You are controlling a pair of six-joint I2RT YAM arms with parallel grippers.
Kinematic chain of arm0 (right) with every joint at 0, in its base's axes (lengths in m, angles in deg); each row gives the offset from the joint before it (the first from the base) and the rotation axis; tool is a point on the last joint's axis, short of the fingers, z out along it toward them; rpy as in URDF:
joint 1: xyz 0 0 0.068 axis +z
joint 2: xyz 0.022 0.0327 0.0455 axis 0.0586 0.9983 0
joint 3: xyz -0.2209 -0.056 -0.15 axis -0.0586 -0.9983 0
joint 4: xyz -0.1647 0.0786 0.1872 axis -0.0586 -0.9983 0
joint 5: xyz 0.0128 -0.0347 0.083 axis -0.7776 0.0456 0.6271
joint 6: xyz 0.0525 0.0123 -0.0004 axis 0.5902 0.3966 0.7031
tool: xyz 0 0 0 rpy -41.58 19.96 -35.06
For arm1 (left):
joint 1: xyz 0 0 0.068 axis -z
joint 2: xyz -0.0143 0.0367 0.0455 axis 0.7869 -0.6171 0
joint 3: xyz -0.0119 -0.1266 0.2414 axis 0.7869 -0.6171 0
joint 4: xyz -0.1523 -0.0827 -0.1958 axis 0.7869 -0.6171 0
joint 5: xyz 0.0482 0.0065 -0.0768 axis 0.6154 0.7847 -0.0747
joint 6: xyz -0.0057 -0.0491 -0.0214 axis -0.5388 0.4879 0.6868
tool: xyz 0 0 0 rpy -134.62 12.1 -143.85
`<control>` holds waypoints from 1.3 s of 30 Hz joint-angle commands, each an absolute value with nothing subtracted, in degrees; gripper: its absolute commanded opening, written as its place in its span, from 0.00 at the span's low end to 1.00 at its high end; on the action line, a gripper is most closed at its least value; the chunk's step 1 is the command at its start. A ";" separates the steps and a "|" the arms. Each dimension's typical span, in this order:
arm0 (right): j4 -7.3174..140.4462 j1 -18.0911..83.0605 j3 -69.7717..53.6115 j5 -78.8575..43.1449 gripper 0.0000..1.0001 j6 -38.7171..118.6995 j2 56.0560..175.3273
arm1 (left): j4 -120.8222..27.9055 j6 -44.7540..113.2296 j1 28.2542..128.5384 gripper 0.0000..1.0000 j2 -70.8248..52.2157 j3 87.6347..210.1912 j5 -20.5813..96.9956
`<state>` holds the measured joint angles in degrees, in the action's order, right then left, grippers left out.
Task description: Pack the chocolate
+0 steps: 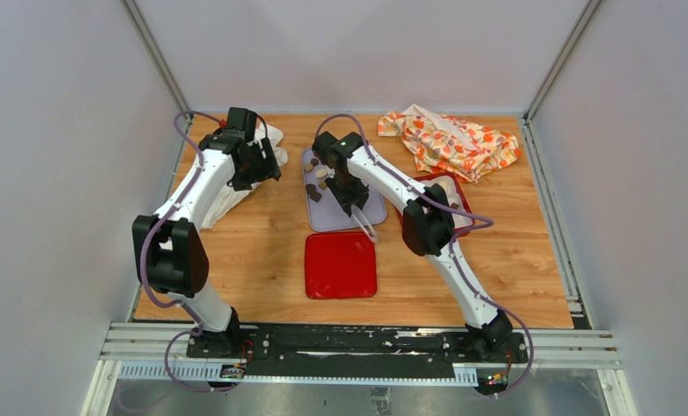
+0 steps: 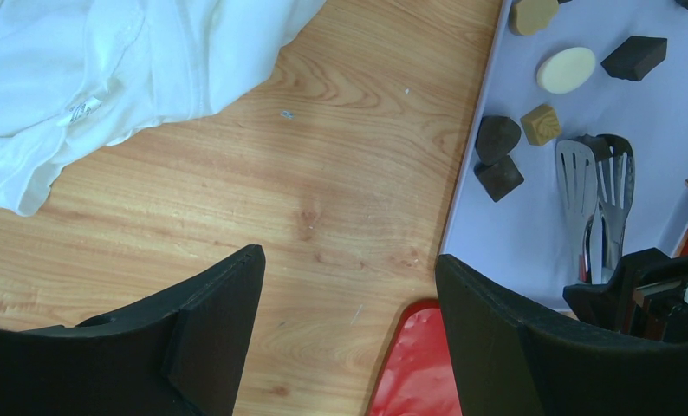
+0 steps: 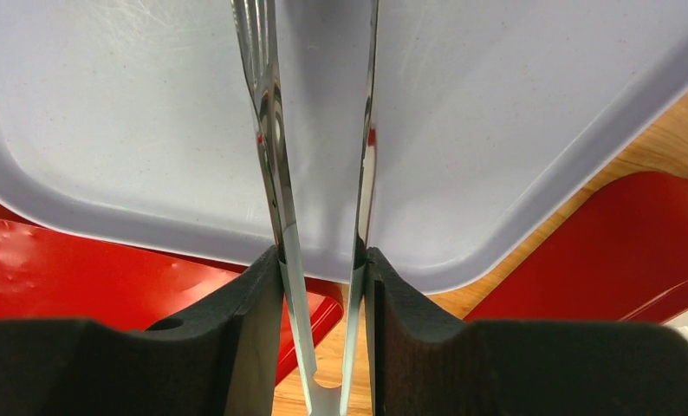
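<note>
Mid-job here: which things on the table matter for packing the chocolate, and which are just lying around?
For the job: chocolate pieces, purple tray under them, tongs in the right gripper, red box, red lid.
Just lying about: white cloth, orange-patterned cloth.

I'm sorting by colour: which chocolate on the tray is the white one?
The flat oval chocolate, beside the dark block: the only cream-white piece; the rest are tan or dark brown.
</note>
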<state>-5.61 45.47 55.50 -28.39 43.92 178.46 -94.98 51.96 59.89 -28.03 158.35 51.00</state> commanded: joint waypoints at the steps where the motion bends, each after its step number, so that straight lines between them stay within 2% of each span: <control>1: -6.05 46.04 54.21 -30.16 0.11 43.69 174.92 | -95.06 51.80 59.28 0.77 -26.69 157.63 51.43; 7: 0.04 45.59 41.82 -31.94 0.04 43.56 160.35 | -94.99 51.92 59.28 0.77 -27.09 157.94 51.48; 13: 4.13 40.44 22.57 -31.33 0.04 47.02 142.11 | -95.05 51.60 59.28 0.77 -27.65 158.31 51.70; 22: -0.34 27.65 -4.65 -30.72 0.04 52.73 121.74 | -95.00 52.08 59.30 0.77 -28.98 159.76 50.90; 29: -0.75 23.29 -16.63 -30.34 0.07 54.49 116.16 | -94.97 52.26 59.28 0.77 -29.95 160.51 49.55; 39: 1.51 23.06 -19.35 -29.02 0.10 53.34 118.21 | -94.97 52.31 59.28 0.77 -29.66 160.30 48.84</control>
<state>1.73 23.83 -18.77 -29.66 53.19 117.81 -94.98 52.04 59.86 -29.49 159.00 49.41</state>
